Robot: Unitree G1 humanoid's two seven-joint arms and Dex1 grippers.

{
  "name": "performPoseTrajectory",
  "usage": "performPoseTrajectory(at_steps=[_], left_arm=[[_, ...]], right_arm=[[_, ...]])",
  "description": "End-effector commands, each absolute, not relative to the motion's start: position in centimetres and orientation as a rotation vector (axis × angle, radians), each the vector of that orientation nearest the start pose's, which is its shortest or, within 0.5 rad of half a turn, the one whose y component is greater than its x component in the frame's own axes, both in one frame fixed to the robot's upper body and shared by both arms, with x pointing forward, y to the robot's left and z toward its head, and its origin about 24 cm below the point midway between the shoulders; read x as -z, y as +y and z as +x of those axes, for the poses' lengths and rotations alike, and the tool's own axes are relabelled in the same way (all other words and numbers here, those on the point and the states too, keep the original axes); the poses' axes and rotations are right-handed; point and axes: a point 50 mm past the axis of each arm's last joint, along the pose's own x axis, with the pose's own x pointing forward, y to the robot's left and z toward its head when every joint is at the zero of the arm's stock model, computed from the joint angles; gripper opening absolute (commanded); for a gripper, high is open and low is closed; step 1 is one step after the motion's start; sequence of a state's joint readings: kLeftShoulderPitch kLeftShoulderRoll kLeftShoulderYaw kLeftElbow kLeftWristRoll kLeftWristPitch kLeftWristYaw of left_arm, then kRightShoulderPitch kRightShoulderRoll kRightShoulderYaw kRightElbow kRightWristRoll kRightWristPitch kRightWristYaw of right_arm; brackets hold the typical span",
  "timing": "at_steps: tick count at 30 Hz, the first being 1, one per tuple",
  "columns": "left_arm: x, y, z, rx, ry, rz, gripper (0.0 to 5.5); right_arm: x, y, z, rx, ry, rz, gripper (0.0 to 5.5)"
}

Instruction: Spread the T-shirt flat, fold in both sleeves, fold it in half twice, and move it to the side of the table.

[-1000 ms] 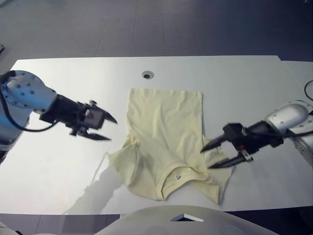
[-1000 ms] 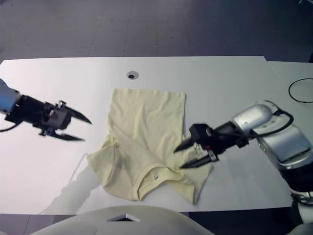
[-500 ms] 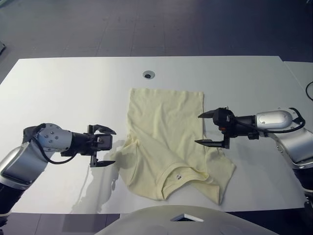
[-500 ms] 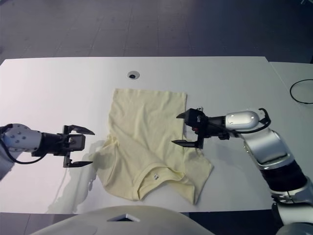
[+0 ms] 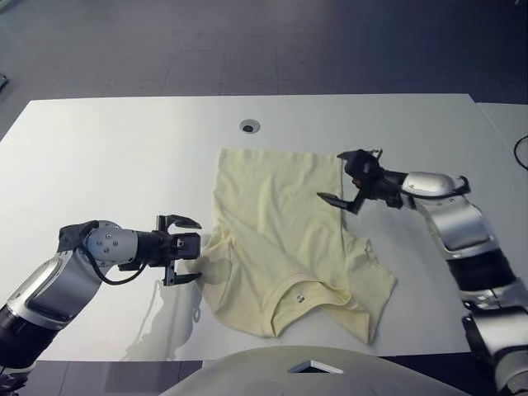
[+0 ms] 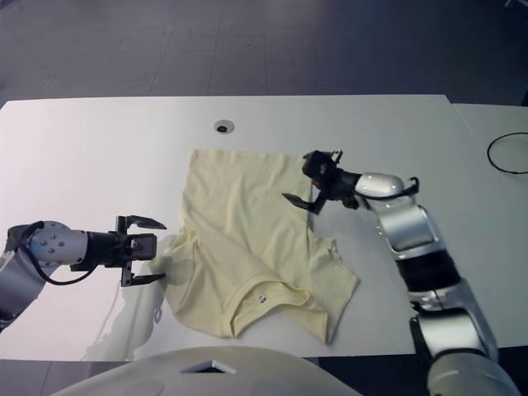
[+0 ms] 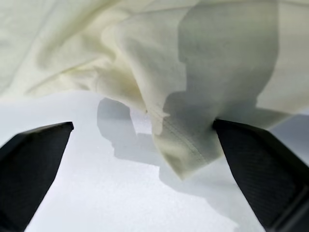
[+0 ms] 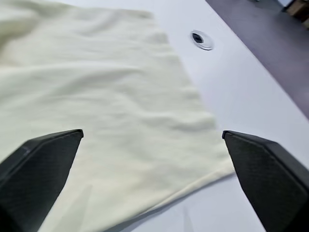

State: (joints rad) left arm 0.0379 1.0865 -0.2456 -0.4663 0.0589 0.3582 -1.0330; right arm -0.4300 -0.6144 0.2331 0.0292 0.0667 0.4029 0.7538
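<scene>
shirt (image 5: pixel 280 239): pale yellow; mid desk (image 5: pixel 124 148); hem at far end, collar at near end; far half lies fairly flat, near half rumpled w/ folds round the collar
L sleeve (image 5: pixel 216 256): bunched up at shirt's left side; its edge lifts a bit off the desk
R sleeve (image 5: pixel 375 285): spread out to near right, creased
L end effector (image 5: pixel 196 250): low over desk, just left of shirt; open, fingers (image 7: pixel 29 164) spread wide; L sleeve edge sits between them, not clamped; can't tell if one finger touches the cloth
R end effector (image 5: pixel 330 176): over shirt's right edge, towards the far-right hem corner; open, gripping nothing; can't tell if lower tip touches cloth
hole (image 5: pixel 249 126): round grommet in desk, beyond the hem, well apart from both end effectors
cable (image 6: pixel 507 153): black loop, far right, off the desk
</scene>
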Motion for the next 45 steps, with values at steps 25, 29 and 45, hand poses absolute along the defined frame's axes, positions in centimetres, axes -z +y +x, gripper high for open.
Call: performPoseTrajectory(at_steps=[25, 29, 45], left_arm=[[-9.0, 22.5, 19.2, 1.023, 0.716, 0.928, 5.4], [-11.7, 21.8, 20.3, 0.949, 0.584, 0.779, 5.4], [-8.6, 30.0, 13.7, 0.27, 0.89, -0.507, 5.4]], right_arm=[[-9.9, -19.7, 36.7, -0.512, 0.248, -0.606, 5.36], [-13.9, -20.5, 35.4, -0.488, 0.137, -0.55, 5.36], [-11.1, -26.4, 15.8, 0.149, 0.422, 0.345, 5.36]])
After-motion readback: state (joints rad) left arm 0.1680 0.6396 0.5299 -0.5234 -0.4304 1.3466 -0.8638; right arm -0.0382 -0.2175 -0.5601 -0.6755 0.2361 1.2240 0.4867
